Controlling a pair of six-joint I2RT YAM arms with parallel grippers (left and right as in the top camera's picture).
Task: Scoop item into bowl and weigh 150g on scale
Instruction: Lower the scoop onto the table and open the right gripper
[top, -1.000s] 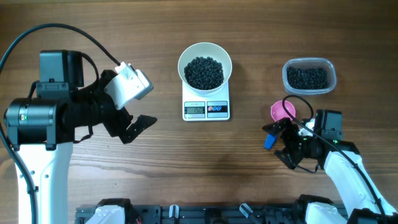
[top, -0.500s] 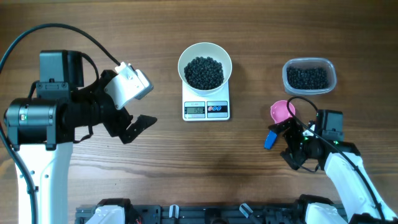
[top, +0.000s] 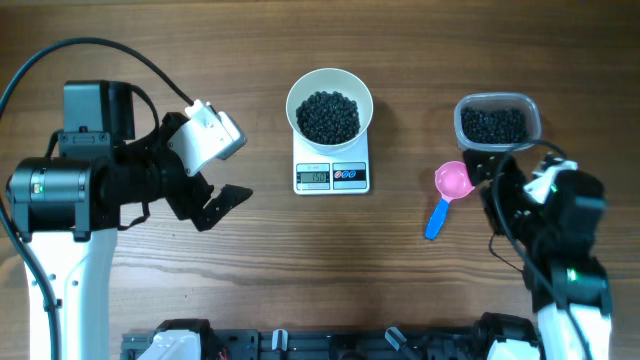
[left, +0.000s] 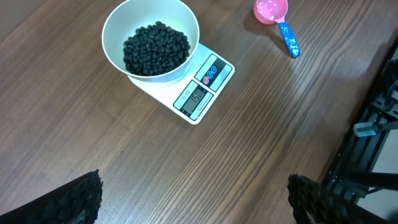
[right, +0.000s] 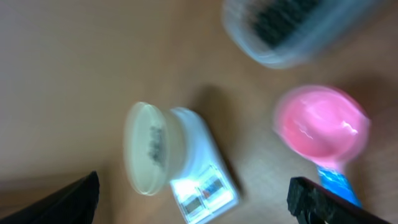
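Right wrist view smeared by blur: bowl (right: 147, 148) hazy, scale (right: 205, 171) display unreadable.
Left gripper (left: 196, 202) and right gripper (right: 193, 202) both gape wide, empty; pink scoop (top: 453, 181) lies free on the table (top: 330, 270).

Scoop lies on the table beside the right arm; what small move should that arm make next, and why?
Probably draw the right pincer back to rest, clear of the scoop. Its jaws are open and empty, the scoop lies free, and the bowl with beads sits on the scale, so scooping looks finished.
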